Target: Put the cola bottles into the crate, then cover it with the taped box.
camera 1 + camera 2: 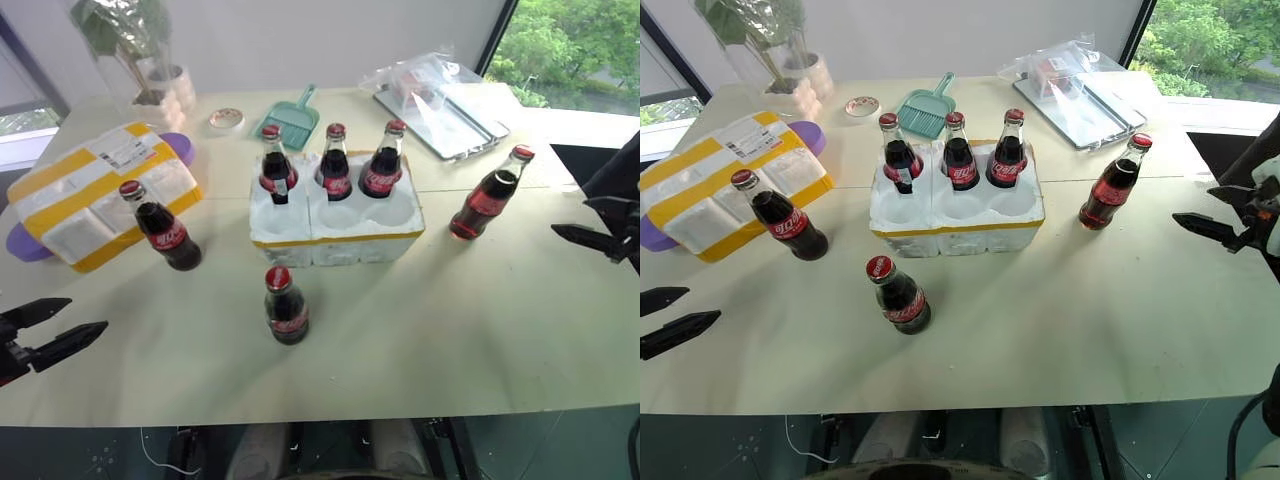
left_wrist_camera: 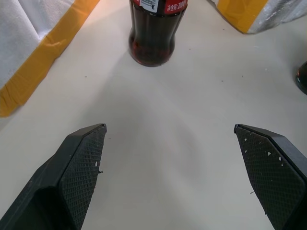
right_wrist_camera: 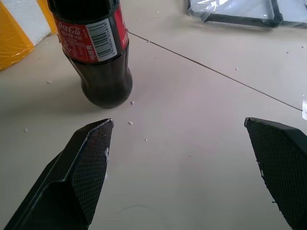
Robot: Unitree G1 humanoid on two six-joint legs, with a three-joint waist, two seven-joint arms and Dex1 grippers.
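Three small glass cola bottles with red caps and red labels stand in the rear row of wells of the low white foam crate (image 1: 335,240) with its yellow tape band; the front row of wells is empty.

Three more stand loose on the pale counter (image 1: 450,330):
- the left bottle (image 1: 162,228), just beside the large white foam taped box (image 1: 95,195) banded in wide yellow tape;
- the middle bottle (image 1: 286,306), in front of the crate;
- the right bottle (image 1: 488,196), off the crate's right end.

**Grippers.** The left gripper (image 1: 45,333) hovers low over the counter's left edge with its black fingers spread wide, empty. The right gripper (image 1: 1210,212) is likewise spread and empty, facing the right bottle and short of it.

**Handling, judged.**
- The bottles are rigid glass, smooth, probably slippery, and fairly heavy for their size when full.
- They are breakable if tipped or knocked together.
- The waisted body at or just under the label looks the soundest hold; the neck is narrow and top-heavy to carry.
- The cross-hatched finger pads (image 3: 93,158) should help friction.
- The foam of the crate and box is light, stiff yet crumbly, with a pebbled surface; white crumbs lie on the counter near the right bottle.
- The box is bulky and likely needs both grippers on opposite sides.

**Other items.** A teal plastic dustpan (image 1: 292,115), a roll of tape (image 1: 226,119), a bagged metal tray (image 1: 440,105) and a potted plant (image 1: 150,60) sit along the far side.
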